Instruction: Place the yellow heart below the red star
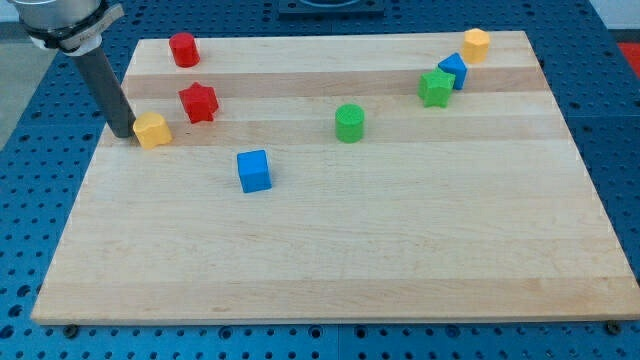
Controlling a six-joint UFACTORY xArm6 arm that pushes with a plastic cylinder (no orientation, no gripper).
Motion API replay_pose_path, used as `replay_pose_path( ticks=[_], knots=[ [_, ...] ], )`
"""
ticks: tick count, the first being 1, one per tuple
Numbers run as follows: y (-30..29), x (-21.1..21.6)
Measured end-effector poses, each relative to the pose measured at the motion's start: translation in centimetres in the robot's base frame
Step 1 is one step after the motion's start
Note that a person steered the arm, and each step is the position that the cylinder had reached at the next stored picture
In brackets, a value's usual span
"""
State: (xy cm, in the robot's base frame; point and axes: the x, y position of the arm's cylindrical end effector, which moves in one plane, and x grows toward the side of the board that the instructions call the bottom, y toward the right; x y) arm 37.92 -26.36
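Yellow heart point(152, 130) is sitting at the left side of the wooden board point(330, 260), in the upper left of the frame, just below and to the left of the red star point(199, 102), the two lying near each other but apart. Arm: a straight dark rod is coming down from a grey collar at the top left corner of the frame, slanting slightly toward the view's right as it descends; my tip point(122, 134) is resting on the board right against the heart's left side, touching it or all but touching it. Jaws: the rod is carrying none, so nothing is opening, closing or gripping. Other blocks: a red cylinder point(183, 49) is standing near the board's top left corner, above the star; a blue cube point(254, 170) is lying left of centre, below and to the right of the star; a green cylinder point(349, 123) is standing near the middle of the board; a green star-like block point(435, 88) and a blue block point(453, 70) are sitting just beside each other in the upper right; a yellow block point(476, 44), its shape hard to tell, is sitting near the top right corner. Surround: a blue perforated table point(30, 200) is showing around the board. Writing, brands, labels: none legible.
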Motion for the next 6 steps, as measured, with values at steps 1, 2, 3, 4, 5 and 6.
replay_pose_path(
  ticks=[1,2,3,4,5,6],
  knots=[
    [4.5,1.4],
    [6.4,3.4],
    [6.4,3.7],
    [6.4,5.8],
    [9.0,7.7],
    [14.2,9.8]
  ],
)
